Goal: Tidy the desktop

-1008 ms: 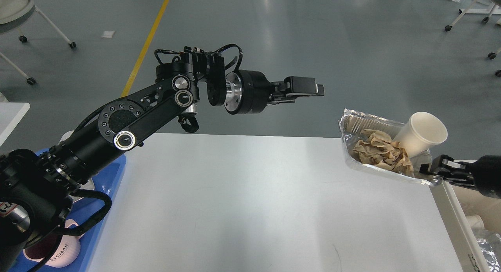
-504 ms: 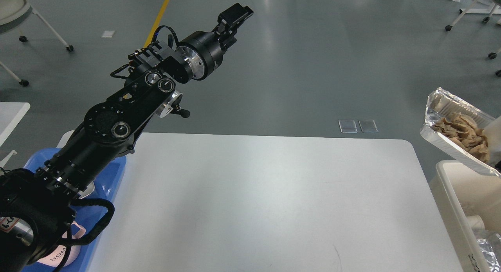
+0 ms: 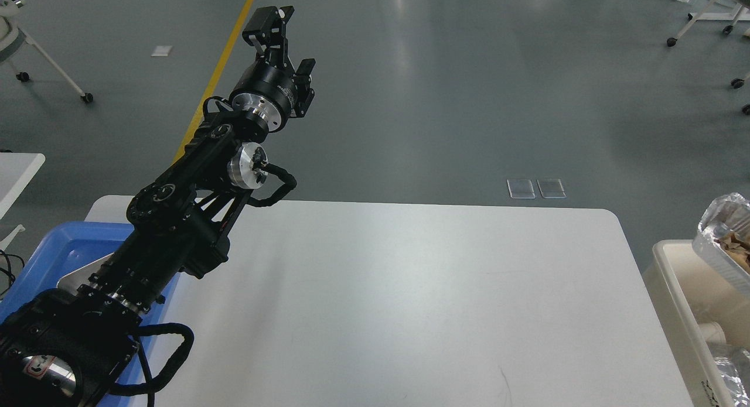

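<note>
Since the earlier views, your left arm has swung from pointing right across the far edge to pointing up and away toward the far left, and the foil tray of crumpled paper has travelled right, off the bench, until only its corner shows at the right edge over the white bin. Your left hand is raised over the floor, well apart from everything, its two fingers spread and holding nothing. Your right hand is out of view, so whether it still grips the foil tray cannot be told. The bench lies central and bare of loose items, with the blue tray at its left end. Judged step: disposal of the last litter. Next, you need the foil tray released into the bin, then both arms withdrawn.
</note>
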